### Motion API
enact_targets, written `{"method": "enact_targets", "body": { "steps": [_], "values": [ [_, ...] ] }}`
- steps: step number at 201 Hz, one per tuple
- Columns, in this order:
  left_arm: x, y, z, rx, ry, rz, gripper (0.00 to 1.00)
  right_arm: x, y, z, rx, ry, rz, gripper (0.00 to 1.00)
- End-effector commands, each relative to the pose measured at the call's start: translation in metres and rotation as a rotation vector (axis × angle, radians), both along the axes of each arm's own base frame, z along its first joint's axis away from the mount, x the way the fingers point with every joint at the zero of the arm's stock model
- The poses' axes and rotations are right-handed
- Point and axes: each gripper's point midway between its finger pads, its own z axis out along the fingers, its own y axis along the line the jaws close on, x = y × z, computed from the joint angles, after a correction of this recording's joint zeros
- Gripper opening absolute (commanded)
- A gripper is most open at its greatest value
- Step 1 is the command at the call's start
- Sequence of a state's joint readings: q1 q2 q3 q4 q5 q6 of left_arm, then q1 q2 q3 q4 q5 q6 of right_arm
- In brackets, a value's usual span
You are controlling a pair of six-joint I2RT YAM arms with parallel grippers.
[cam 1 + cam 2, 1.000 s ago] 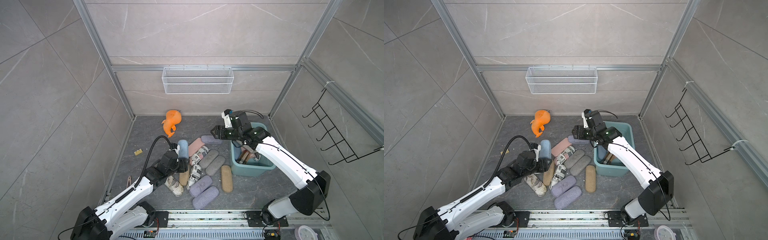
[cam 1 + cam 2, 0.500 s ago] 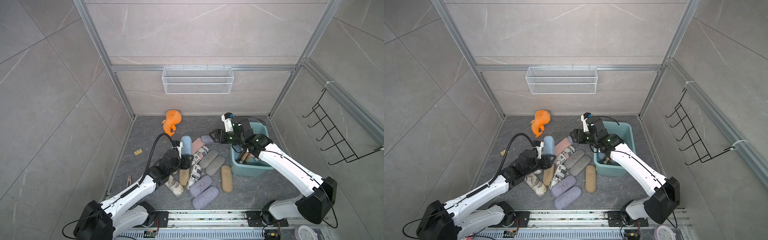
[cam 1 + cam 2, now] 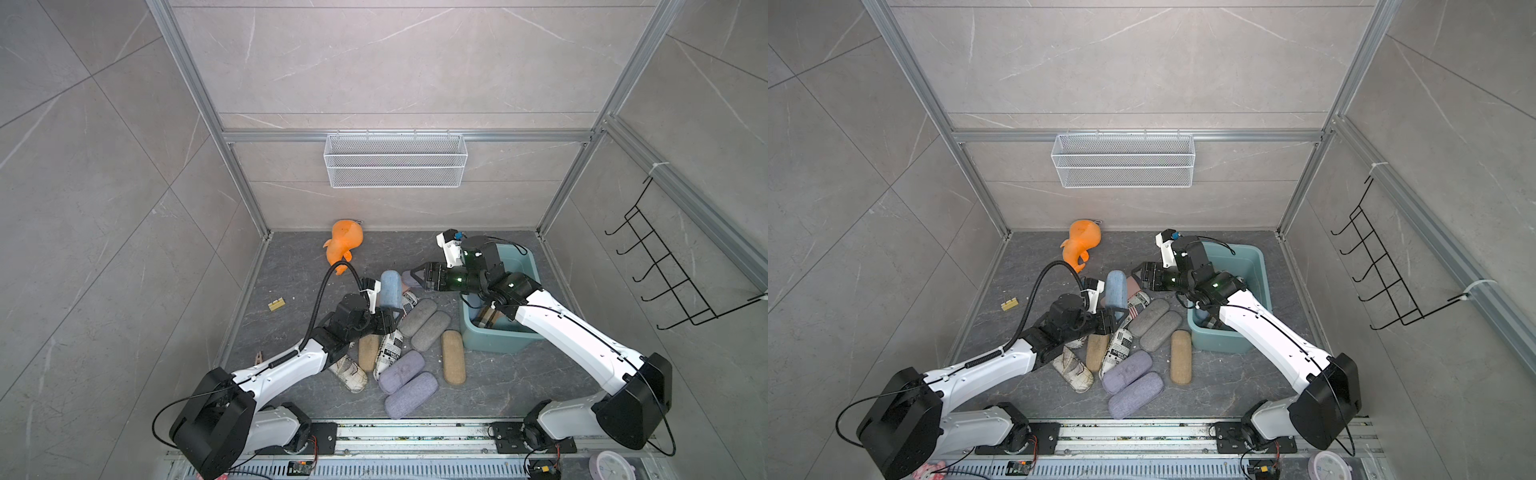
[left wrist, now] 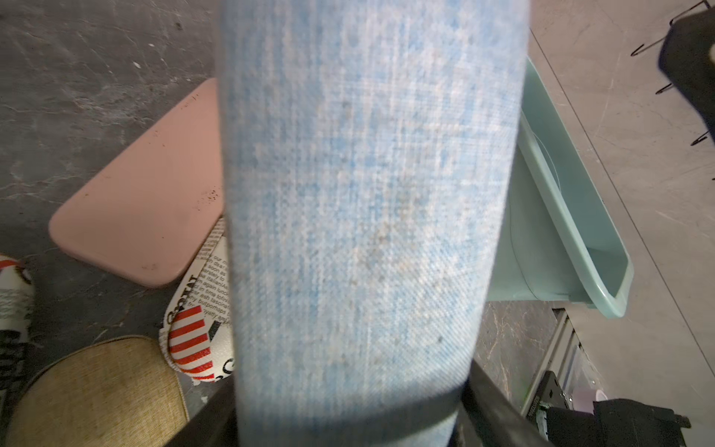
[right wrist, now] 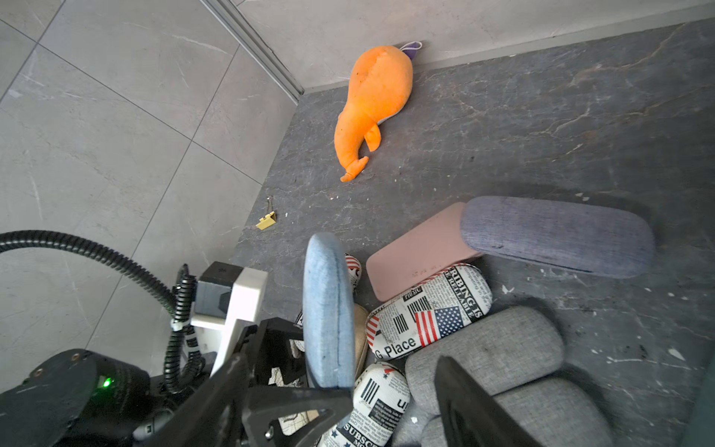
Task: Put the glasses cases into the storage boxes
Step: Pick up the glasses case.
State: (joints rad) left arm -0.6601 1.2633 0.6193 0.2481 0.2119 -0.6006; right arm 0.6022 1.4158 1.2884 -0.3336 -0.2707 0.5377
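Left gripper (image 3: 386, 320) is pinching the bottom end of the blue case (image 3: 390, 286), which sticks up on end above the other cases (image 3: 430, 330) on the floor. The tub (image 3: 490, 340) is off to its right. The right gripper (image 3: 417, 276), jaws spread and empty, hangs between the two, so I'd guess it's a tight carry across.

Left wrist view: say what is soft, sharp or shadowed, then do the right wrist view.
Left wrist view: the blue case fills the middle, close and soft, shadowed at its gripped end; the pink case behind it is sharp. Right wrist view: the orange plush toy and the lilac case are crisp in even light.
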Motion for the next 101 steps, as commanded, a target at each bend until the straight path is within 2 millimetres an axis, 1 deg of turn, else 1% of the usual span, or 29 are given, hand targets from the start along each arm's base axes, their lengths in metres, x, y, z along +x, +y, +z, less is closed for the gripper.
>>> {"method": "enact_targets", "body": {
  "steps": [1, 21, 42, 61, 71, 101],
  "values": [
    [0.012, -0.023, 0.051, -0.133, -0.113, -0.063, 0.51, 0.001, 0.014, 0.015, 0.06, -0.008, 0.038, 0.8],
    [0.011, -0.028, 0.058, -0.16, -0.123, -0.091, 0.51, 0.001, 0.019, 0.014, 0.078, -0.002, 0.048, 0.81],
    [0.011, -0.03, 0.066, -0.171, -0.139, -0.102, 0.51, 0.008, 0.023, 0.0, 0.074, 0.038, 0.023, 0.81],
    [0.011, -0.033, 0.071, -0.173, -0.14, -0.118, 0.51, 0.011, 0.025, -0.007, 0.07, 0.038, 0.011, 0.8],
    [0.01, -0.034, 0.075, -0.183, -0.143, -0.126, 0.51, 0.014, 0.026, -0.012, 0.064, 0.049, 0.004, 0.76],
    [0.009, -0.036, 0.08, -0.197, -0.145, -0.133, 0.51, 0.01, 0.044, -0.022, 0.059, 0.072, 0.056, 0.62]
  ]
}}
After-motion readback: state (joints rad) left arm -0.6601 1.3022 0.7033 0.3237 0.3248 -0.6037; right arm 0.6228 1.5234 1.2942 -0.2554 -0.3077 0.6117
